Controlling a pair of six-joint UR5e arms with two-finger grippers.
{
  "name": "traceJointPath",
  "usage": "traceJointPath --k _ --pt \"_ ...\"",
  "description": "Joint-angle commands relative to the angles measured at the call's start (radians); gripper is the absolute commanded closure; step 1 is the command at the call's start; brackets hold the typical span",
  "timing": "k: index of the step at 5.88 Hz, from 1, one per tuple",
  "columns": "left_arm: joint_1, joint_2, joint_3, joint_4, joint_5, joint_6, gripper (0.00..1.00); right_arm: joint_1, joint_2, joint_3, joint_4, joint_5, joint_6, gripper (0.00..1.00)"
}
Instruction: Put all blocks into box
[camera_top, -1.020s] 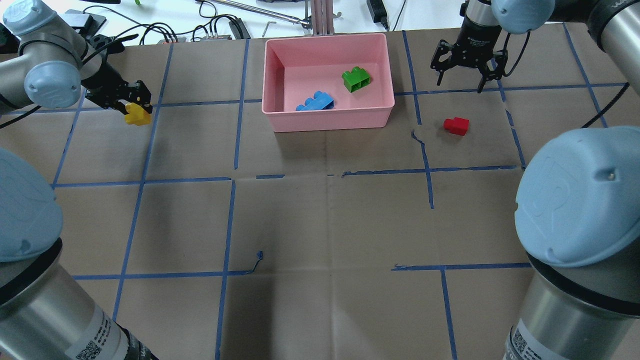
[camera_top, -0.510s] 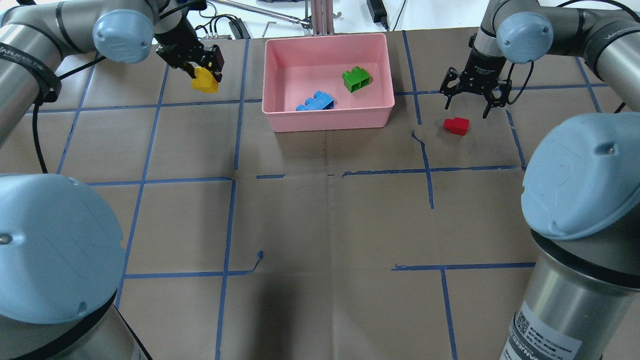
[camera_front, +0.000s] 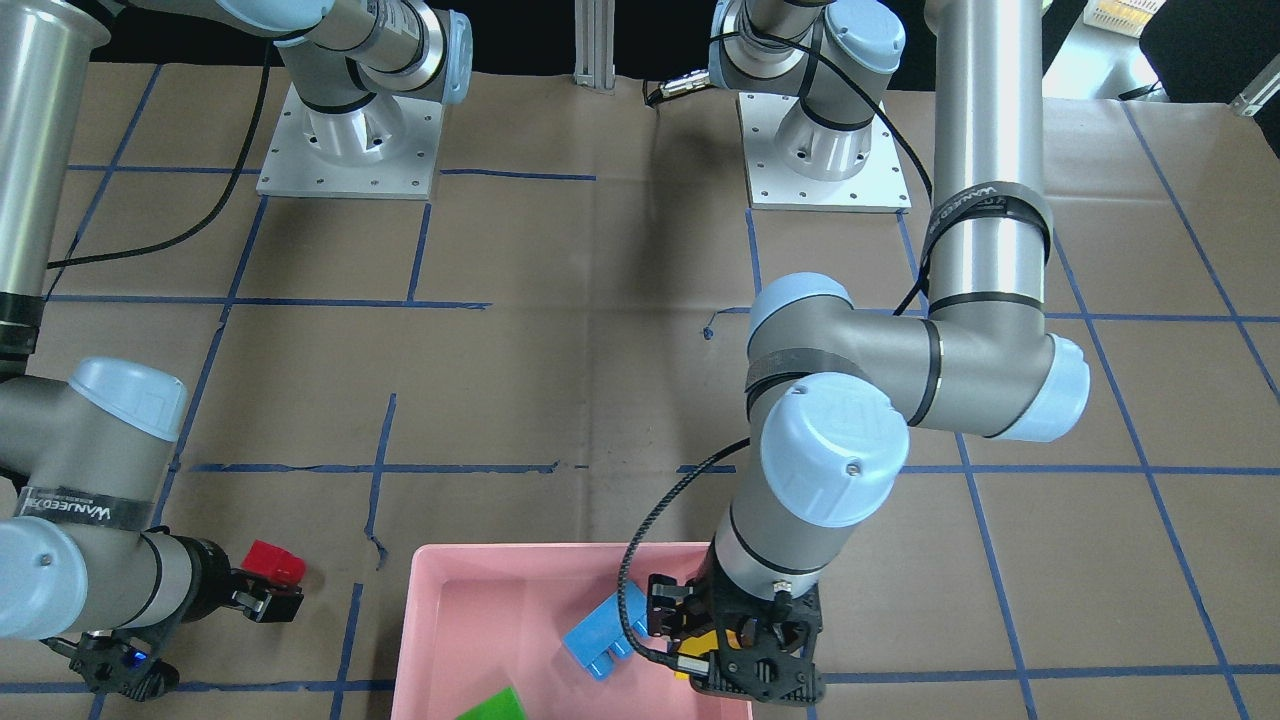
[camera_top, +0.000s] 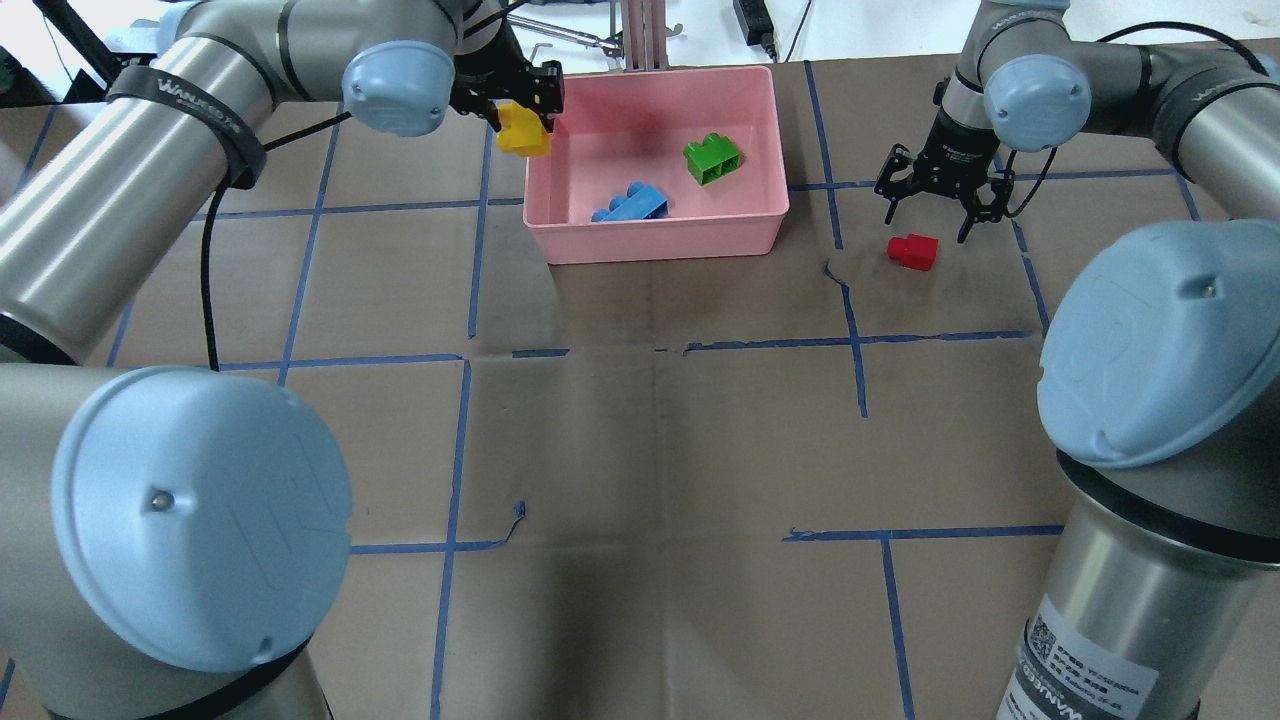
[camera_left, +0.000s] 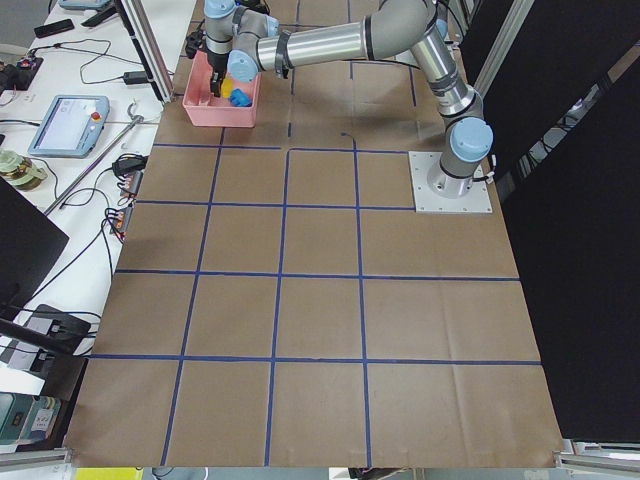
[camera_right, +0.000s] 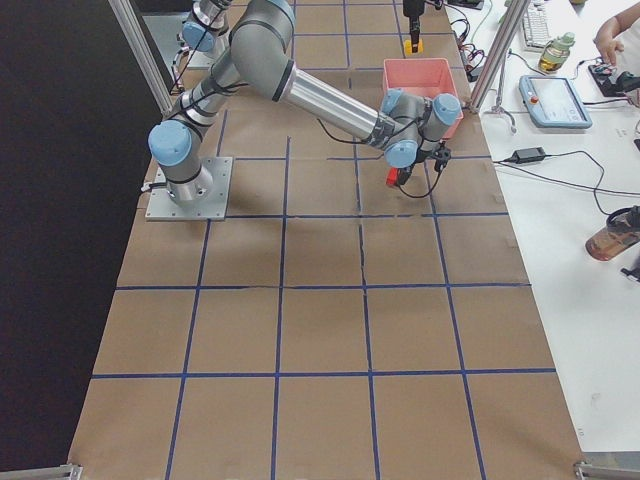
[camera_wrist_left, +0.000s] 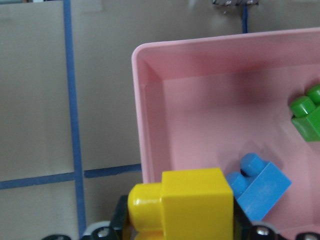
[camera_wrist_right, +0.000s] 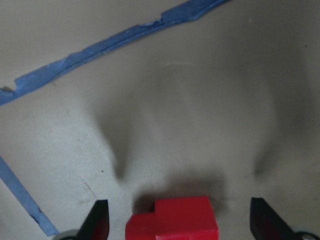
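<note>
The pink box (camera_top: 655, 241) stands at the table's far middle with the blue block (camera_top: 630, 204) and the green block (camera_top: 713, 159) inside. My left gripper (camera_top: 520, 112) is shut on the yellow block (camera_top: 523, 130) and holds it over the box's far left corner. The left wrist view shows the yellow block (camera_wrist_left: 190, 202) above the box rim (camera_wrist_left: 137, 100). The red block (camera_top: 912, 251) lies on the table right of the box. My right gripper (camera_top: 937, 208) is open just above and beyond it. In the right wrist view the red block (camera_wrist_right: 175, 220) lies between the fingers (camera_wrist_right: 97, 222).
An aluminium post (camera_top: 640, 35), cables and tools lie just past the table's far edge behind the box. Blue tape lines (camera_top: 860, 340) grid the brown table cover. Both arms' big elbow joints (camera_top: 200, 510) fill the near corners of the overhead view.
My left gripper has carried the yellow block to the right, from the table's left part to the box's far left corner. My right gripper has come down closer to the red block.
</note>
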Motion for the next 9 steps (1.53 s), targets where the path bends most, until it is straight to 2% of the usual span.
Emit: traceJointPath --k 1,2,4,6,7,8,9 --pt "-0.036 0.011 0.005 -0.033 0.007 -0.005 0.0 0.003 0.016 0.006 0.006 0.002 0.003 0.01" --pt "-0.033 0.066 0.0 -0.141 0.01 -0.005 0.0 0.001 0.009 0.027 0.005 0.002 0.0 0.01" --pt "0.033 0.218 -0.096 -0.228 0.01 -0.004 0.0 0.006 0.004 0.026 0.005 0.024 -0.005 0.33" --pt "0.071 0.399 -0.246 -0.339 0.075 -0.004 0.0 0.006 -0.008 0.023 0.014 0.039 -0.012 0.63" --pt "0.094 0.456 -0.259 -0.404 0.075 -0.002 0.0 0.006 -0.013 0.009 0.014 0.039 -0.014 0.69" --pt "0.087 0.482 -0.22 -0.512 0.086 -0.004 0.0 0.006 -0.039 -0.022 0.018 0.039 -0.015 0.69" --pt "0.082 0.495 -0.215 -0.516 0.087 -0.002 0.0 0.009 -0.072 -0.072 0.035 0.039 -0.015 0.69"
